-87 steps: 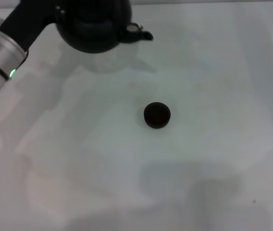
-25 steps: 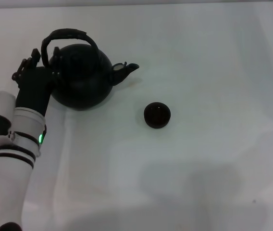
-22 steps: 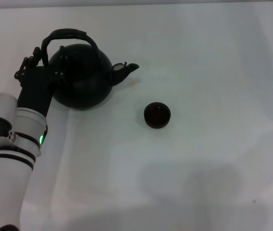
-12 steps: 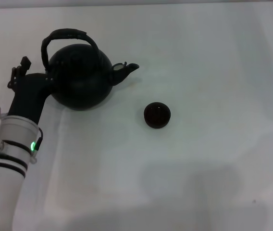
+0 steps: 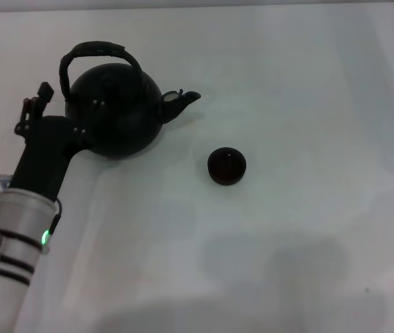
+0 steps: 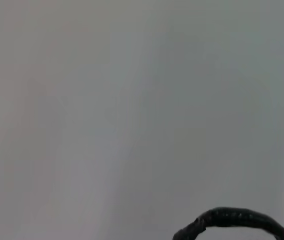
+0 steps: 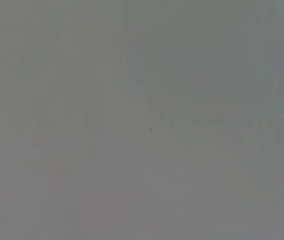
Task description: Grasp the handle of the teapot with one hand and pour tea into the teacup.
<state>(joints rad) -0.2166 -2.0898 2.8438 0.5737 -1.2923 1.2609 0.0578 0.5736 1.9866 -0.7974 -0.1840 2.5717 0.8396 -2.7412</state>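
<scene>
Standing upper left, teapot (image 5: 117, 114) unheld | left gripper (image 5: 36, 111) beside it, fingers open | risk: clipping handle (image 5: 93, 54), tipping pot

No readable text, labels or numbers anywhere, perhaps too blurred to show any

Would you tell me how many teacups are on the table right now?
1. The teacup stands alone on the white table, apart from the teapot, on its spout side. None seem hidden.
</scene>
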